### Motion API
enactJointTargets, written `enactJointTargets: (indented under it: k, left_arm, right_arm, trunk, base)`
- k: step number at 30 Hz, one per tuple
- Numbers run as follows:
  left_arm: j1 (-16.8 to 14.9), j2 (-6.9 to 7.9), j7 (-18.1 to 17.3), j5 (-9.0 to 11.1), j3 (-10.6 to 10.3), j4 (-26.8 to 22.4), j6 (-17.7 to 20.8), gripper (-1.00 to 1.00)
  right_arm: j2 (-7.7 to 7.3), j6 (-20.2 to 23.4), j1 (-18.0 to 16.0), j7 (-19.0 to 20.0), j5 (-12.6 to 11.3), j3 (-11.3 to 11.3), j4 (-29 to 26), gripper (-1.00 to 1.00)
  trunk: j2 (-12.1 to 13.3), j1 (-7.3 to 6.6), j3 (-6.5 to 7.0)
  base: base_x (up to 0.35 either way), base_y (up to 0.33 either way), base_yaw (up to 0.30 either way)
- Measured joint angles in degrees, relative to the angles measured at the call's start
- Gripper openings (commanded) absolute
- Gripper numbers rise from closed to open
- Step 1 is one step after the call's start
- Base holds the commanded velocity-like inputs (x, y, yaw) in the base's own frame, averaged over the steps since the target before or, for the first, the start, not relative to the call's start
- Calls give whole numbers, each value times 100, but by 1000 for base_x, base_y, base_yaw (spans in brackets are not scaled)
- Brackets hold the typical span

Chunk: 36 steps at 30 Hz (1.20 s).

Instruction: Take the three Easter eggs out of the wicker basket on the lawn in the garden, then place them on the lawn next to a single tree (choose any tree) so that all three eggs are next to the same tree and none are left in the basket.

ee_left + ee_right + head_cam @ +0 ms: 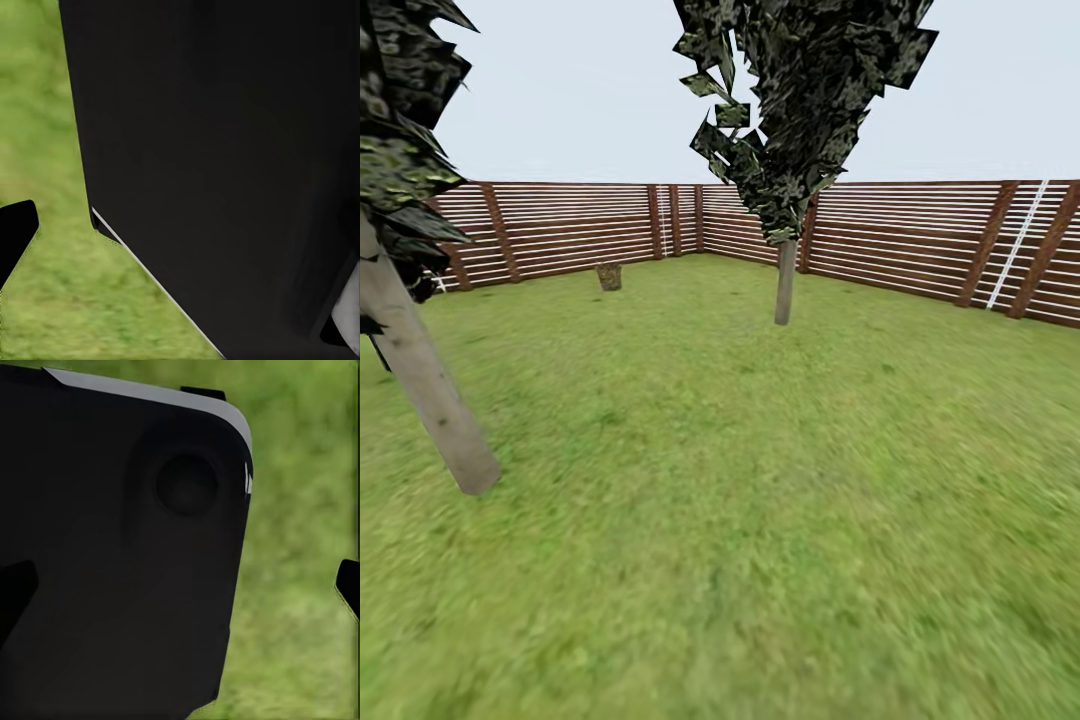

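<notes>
The lawn stretches wide and green ahead of me. A tree with a pale trunk leans close at the left, and another tree stands farther off near the fence. Far back by the fence sits a small brown object that may be the wicker basket; it is too small to tell. The Easter eggs are out of view. My left gripper and right gripper each show dark fingertips wide apart at the picture's edges, open and holding nothing, tucked against my black body.
A brown slatted fence encloses the garden on all far sides. Dark leaf clusters hang low from the farther tree. Open grass lies between the two trunks.
</notes>
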Motion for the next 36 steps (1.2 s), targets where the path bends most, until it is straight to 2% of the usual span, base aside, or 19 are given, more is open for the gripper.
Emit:
enactJointTargets:
  k: [36]
  left_arm:
    - [0,0,0,0,0,0,-1,100]
  right_arm:
    - [0,0,0,0,0,-2,-2,100]
  trunk:
    - [0,0,0]
  base:
    - [325,0,0]
